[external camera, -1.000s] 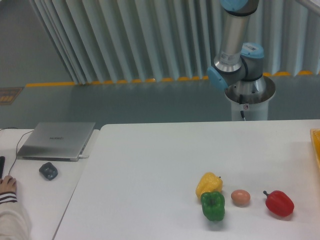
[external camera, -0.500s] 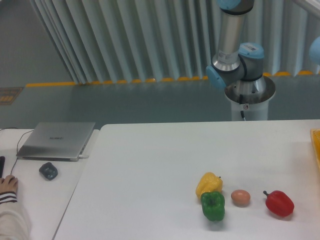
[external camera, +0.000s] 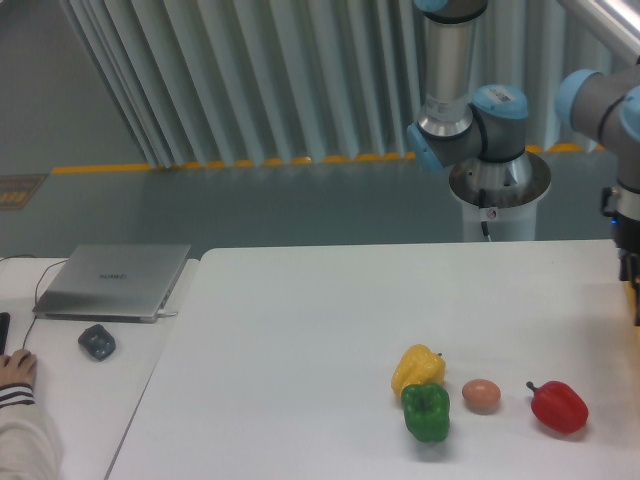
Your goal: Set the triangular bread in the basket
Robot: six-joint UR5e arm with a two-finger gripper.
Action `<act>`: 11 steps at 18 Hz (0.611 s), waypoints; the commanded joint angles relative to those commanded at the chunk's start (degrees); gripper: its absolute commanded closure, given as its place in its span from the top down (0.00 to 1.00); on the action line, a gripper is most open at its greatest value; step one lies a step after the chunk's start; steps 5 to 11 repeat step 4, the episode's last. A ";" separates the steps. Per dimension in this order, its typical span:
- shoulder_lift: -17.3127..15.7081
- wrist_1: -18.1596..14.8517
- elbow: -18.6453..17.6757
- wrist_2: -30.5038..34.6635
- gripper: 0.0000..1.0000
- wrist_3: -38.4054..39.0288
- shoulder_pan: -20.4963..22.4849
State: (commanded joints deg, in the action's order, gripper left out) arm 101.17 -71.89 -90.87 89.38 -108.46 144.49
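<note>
Camera view, fixed, facing the white table [external camera: 300,320] from its near side.

Item 1: triangular bread. Not visible anywhere in this view, so its look and its place relative to the claw cannot be told.

Item 2: yellow-orange basket [external camera: 637,292]. Only a faint sliver of rim shows at the 3 o'clock edge of the table, cut by the frame border and mostly hidden behind the claw.

Item 3: dark two-finger gripper [external camera: 631,272]. Hangs downward at the far 3 o'clock edge, over the basket sliver. Half of it is out of frame; whether the fingers are apart or together cannot be told.

Item 4: grey-and-blue arm [external camera: 592,98]. Base pedestal stands behind the table at 1 o'clock; one tube rises straight up out of frame, and a blue-capped joint at upper right carries the wrist section pointing down.

Item 5: produce cluster at 5 o'clock, well apart from the claw. Yellow bell pepper [external camera: 416,367] touching green bell pepper [external camera: 427,412]; small brown egg [external camera: 481,395] just beside them; red bell pepper [external camera: 558,406] farther toward 4 o'clock.

Item 6: side desk at 9 o'clock. Closed silver laptop [external camera: 112,280], dark mouse [external camera: 97,342], a person's hand [external camera: 15,370].
</note>
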 joint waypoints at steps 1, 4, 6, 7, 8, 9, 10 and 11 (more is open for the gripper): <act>-0.18 0.00 -0.53 0.09 1.00 0.44 -0.70; -0.53 0.00 -1.50 0.18 1.00 3.68 -2.37; -0.53 0.00 -1.50 0.18 1.00 3.68 -2.37; -0.53 0.00 -1.50 0.18 1.00 3.68 -2.37; -0.53 0.00 -1.50 0.18 1.00 3.68 -2.37; -0.53 0.00 -1.50 0.18 1.00 3.68 -2.37; -0.53 0.00 -1.50 0.18 1.00 3.68 -2.37; -0.53 0.00 -1.50 0.18 1.00 3.68 -2.37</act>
